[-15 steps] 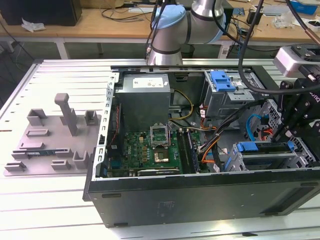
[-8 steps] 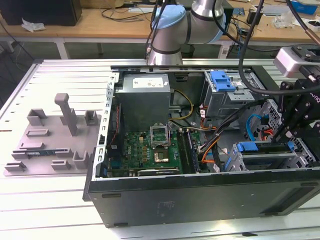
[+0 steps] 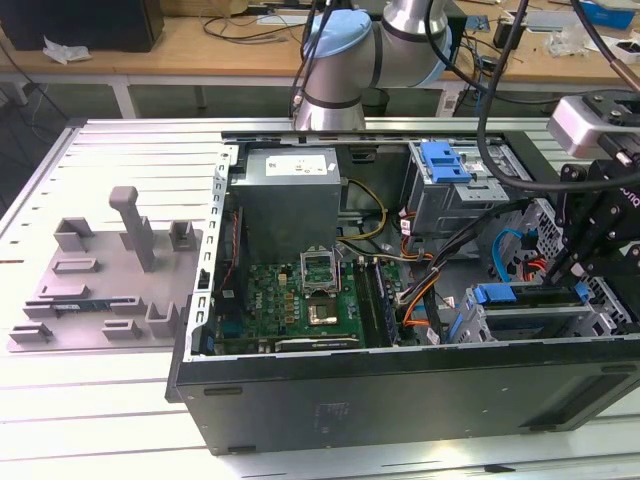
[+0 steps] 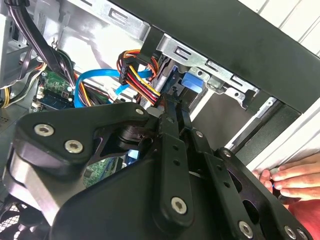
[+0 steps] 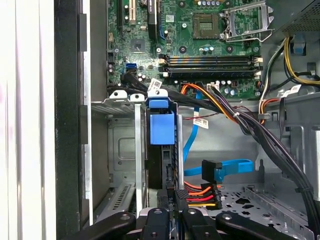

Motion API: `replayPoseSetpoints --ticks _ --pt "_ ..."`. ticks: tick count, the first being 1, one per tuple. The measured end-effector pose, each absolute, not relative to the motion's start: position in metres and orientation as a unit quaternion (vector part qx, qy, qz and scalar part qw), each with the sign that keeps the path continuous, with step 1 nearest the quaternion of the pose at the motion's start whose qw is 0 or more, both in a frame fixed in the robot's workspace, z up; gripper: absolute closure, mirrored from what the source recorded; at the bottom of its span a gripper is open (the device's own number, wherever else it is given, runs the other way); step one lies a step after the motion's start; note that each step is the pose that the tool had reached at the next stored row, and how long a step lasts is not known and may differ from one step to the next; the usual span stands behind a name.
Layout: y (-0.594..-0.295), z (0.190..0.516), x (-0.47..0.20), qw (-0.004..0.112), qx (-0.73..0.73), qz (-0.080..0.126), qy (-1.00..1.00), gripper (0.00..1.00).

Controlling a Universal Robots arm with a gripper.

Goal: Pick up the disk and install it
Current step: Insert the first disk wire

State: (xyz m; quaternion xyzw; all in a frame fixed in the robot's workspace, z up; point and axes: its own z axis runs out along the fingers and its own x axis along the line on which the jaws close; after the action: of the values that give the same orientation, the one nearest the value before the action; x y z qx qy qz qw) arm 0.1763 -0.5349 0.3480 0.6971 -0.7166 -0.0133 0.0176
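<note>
Looking at the pincer [image 5: 171, 212] squeezed narrow onto the back edge of the disk [image 5: 162, 167], right at the drive cage [image 5: 122, 150]. Seeing that disk standing on edge inside the cage, blue frame end about level with the cage's rim.

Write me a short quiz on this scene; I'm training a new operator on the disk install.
1. True or false: the disk sits in the drive cage inside the case.
2. The hand is nearest to: A the power supply; B the drive cage; C the processor socket.
3. Fill in: in the second wrist view, a person's ____ lie by the case's rim.
Key: 1 true; 2 B; 3 fingers.
</note>
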Motion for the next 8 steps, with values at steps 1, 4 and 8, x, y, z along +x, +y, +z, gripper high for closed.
replayPoseSetpoints --ticks 1,4,8 --pt "-0.5347 0.3477 0.1763 0.017 0.697 -0.013 -0.717 0.84" --pt "-0.5332 0.3477 0.1763 0.018 0.697 -0.013 -0.717 0.84" --pt "-0.5324 0.3475 0.1763 0.018 0.697 -0.013 -0.717 0.84"
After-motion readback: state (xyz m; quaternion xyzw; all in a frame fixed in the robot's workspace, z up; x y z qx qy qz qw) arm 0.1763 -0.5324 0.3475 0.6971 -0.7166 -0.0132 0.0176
